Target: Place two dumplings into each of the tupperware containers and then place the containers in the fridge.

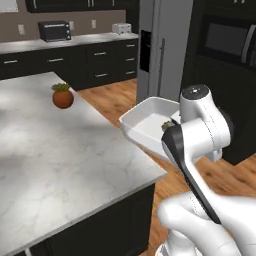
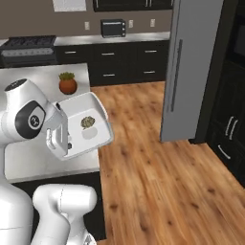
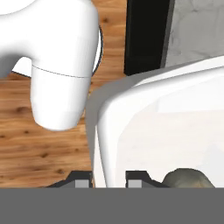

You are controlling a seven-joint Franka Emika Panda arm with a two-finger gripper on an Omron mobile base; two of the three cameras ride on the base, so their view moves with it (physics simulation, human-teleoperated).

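A white tupperware container (image 1: 147,120) (image 2: 95,136) hangs in the air just off the island's right edge, tilted, over the wooden floor. My gripper (image 3: 108,182) is shut on its near rim (image 3: 103,131), one finger outside the wall and one inside. Olive-beige dumplings (image 2: 87,122) (image 1: 166,125) (image 3: 188,179) lie as a small clump on the container's bottom; how many I cannot tell. The grey fridge (image 1: 167,50) (image 2: 191,67) stands beyond with its right door open, a black dispenser panel (image 1: 145,50) on it.
The marble island counter (image 1: 60,150) (image 2: 33,158) lies to the left, carrying a potted plant (image 1: 62,95) (image 2: 67,83). A black cabinet with a microwave (image 1: 227,42) stands right of the fridge. A toaster oven (image 1: 54,31) (image 2: 113,27) sits on the back counter. Wooden floor (image 2: 153,158) stretches toward the fridge.
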